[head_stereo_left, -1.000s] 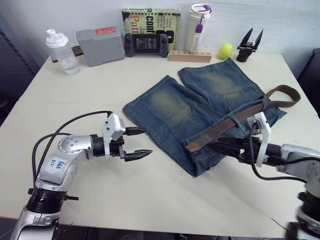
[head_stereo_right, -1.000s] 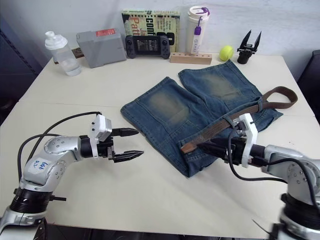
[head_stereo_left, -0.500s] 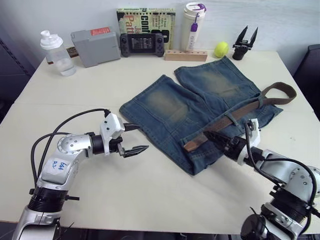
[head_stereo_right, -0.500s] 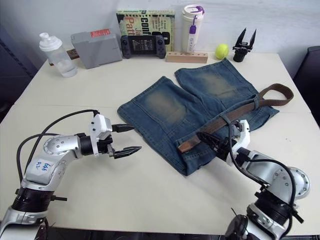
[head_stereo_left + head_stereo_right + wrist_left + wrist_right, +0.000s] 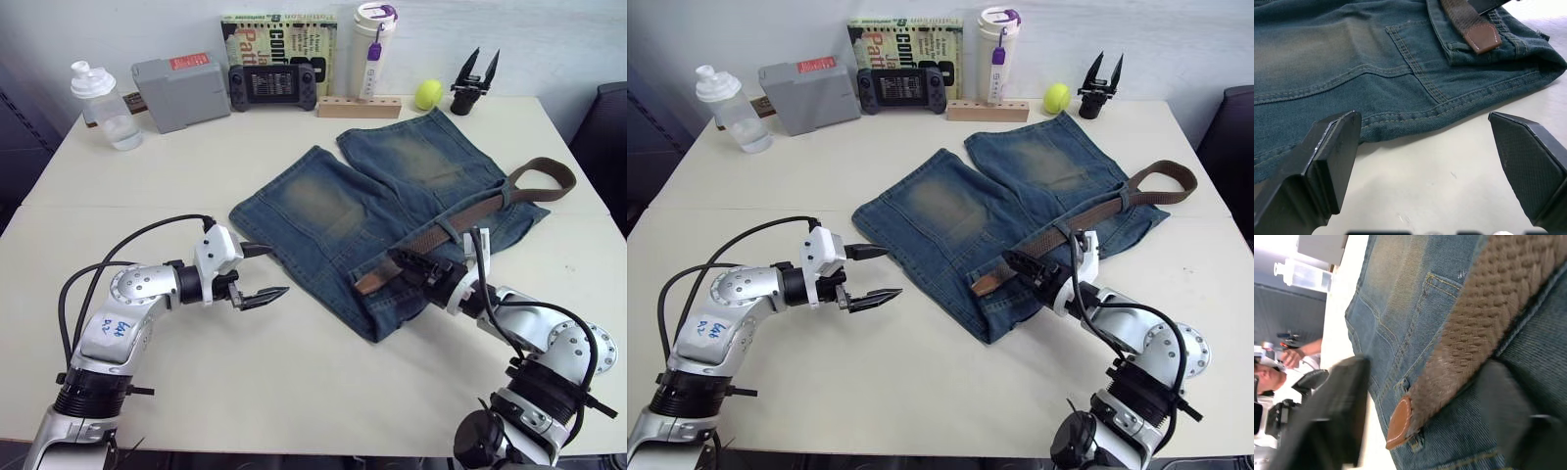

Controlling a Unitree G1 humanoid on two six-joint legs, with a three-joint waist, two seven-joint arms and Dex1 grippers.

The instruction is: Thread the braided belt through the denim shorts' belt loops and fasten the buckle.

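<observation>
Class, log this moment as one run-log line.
left hand: open, off shorts | right hand: open, straddling braided belt | buckle: unseen

L gripper (image 5: 263, 273) open, arm bent low; R gripper (image 5: 409, 266) open, forearm angled inward.

Braided belt (image 5: 460, 221) on denim shorts (image 5: 333, 211)

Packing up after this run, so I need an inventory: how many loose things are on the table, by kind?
Clothing: 2, denim shorts and braided belt.
Drink containers: 2, bottle and tumbler.
Electronics: 2, grey box and handheld console.
Book: 1.
Wooden block: 1.
Tennis ball: 1.
Spare black end effector: 1.
Brown item behind the bottle: 1.
Total: 11.
</observation>
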